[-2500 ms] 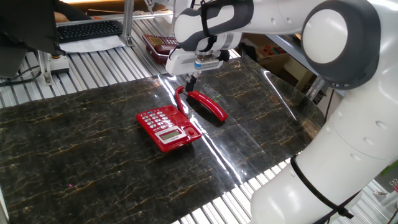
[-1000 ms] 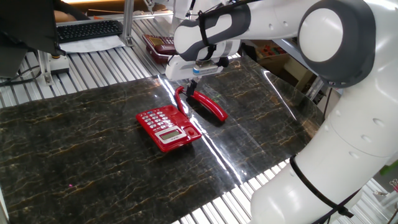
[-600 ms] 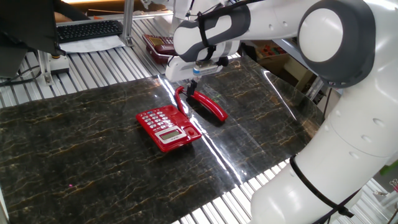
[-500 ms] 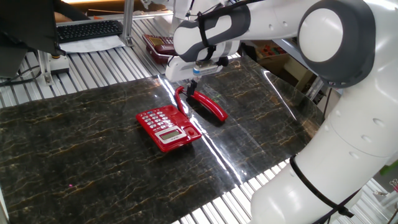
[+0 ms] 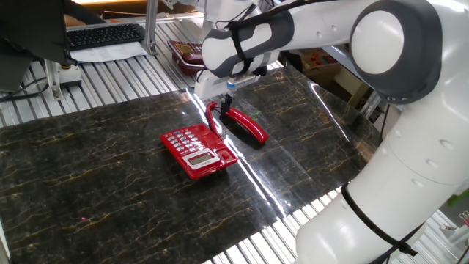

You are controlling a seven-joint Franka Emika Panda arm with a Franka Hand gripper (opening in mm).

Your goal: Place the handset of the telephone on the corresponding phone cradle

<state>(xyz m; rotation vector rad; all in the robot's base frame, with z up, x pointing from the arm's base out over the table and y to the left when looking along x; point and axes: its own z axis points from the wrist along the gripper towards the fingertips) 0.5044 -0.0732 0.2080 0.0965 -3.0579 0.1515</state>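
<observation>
The bright red telephone (image 5: 196, 150) lies flat on the dark marble table, keypad and grey display facing up. Its cradle strip (image 5: 224, 149) runs along the right side of the base and holds nothing. The red handset (image 5: 246, 126) lies on the table to the right of the base and apart from it. Its red cord (image 5: 212, 117) curls back to the base. My gripper (image 5: 226, 103) hangs just above the handset's far left end, fingers pointing down. The fingers overlap in this view, so I cannot tell their gap.
A dark maroon phone (image 5: 187, 53) sits on the metal slats behind the table, partly behind my arm. A black keyboard (image 5: 106, 34) lies at the far left back. My white arm fills the right side. The table's front edge (image 5: 293, 213) runs diagonally.
My wrist has come down slightly above the handset's far end since 2.5 s ago. The handset and telephone have not moved.
</observation>
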